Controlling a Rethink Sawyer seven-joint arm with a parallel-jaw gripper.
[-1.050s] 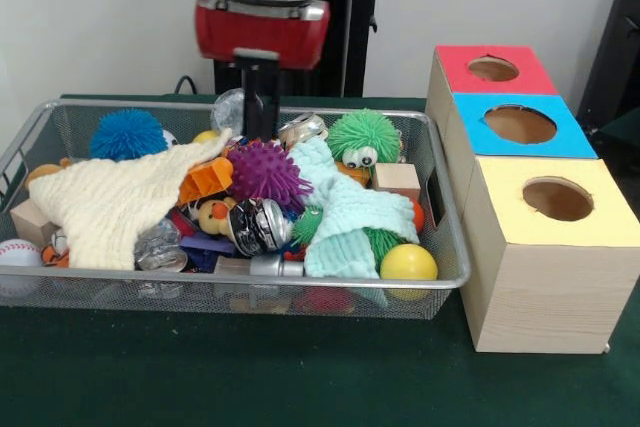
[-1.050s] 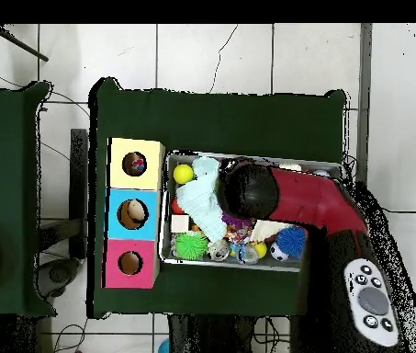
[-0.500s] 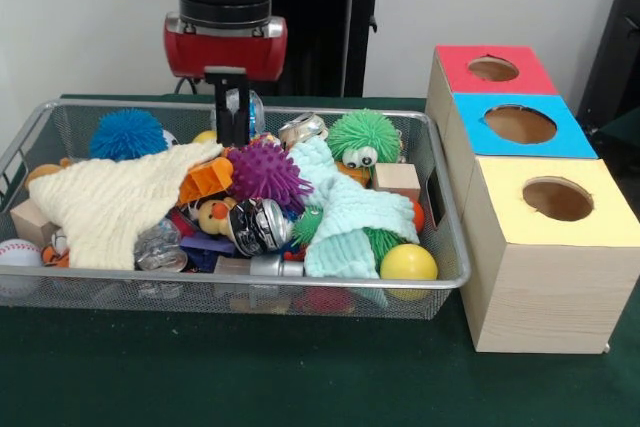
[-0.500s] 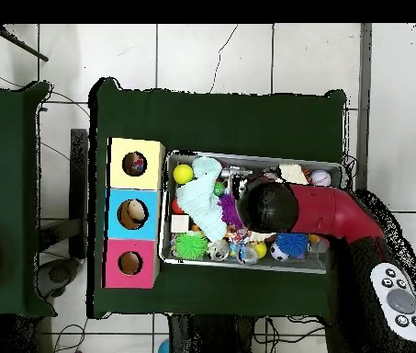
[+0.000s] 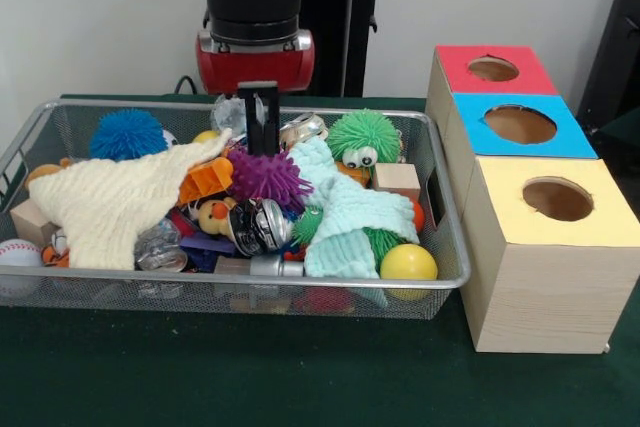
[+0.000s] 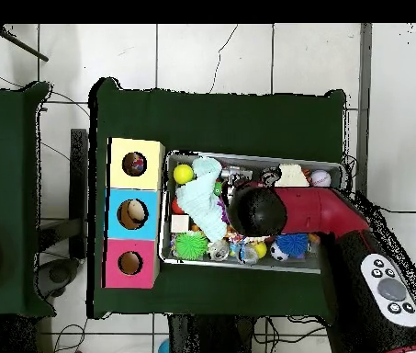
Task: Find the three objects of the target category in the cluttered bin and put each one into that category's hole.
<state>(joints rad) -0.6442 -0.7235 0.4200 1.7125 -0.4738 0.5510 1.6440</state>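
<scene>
No brand, label or writing legible anywhere in either view. Gripper (image 5: 259, 119) hanging at the back of the wire bin (image 5: 440, 209), just above the purple spiky ball (image 5: 265, 175) — seen only as one dark upright block in the front view, so cannot tell whether apart or together, nor whether touching anything; nothing visibly held. In the overhead view, hidden under the black round end of the red arm (image 6: 314, 210).

Bin full of clutter: cream knitted cloth (image 5: 110, 202) draped over the left half, mint knitted cloth (image 5: 345, 215) right of centre, blue spiky ball (image 5: 127, 134) at the back left, green fuzzy toy with googly eyes (image 5: 363, 139) at the back right, yellow ball (image 5: 408, 264) at the front right corner, baseball (image 5: 18, 254) at the front left, crushed silvery can (image 5: 258, 225) near the middle, wooden block (image 5: 398, 179) beside the green toy.

Just right of the bin, a wooden box with three round holes — red top (image 5: 493, 69) farthest, blue top (image 5: 520, 125) in the middle, yellow top (image 5: 556, 200) nearest. Which category counts as the target, not evident.
</scene>
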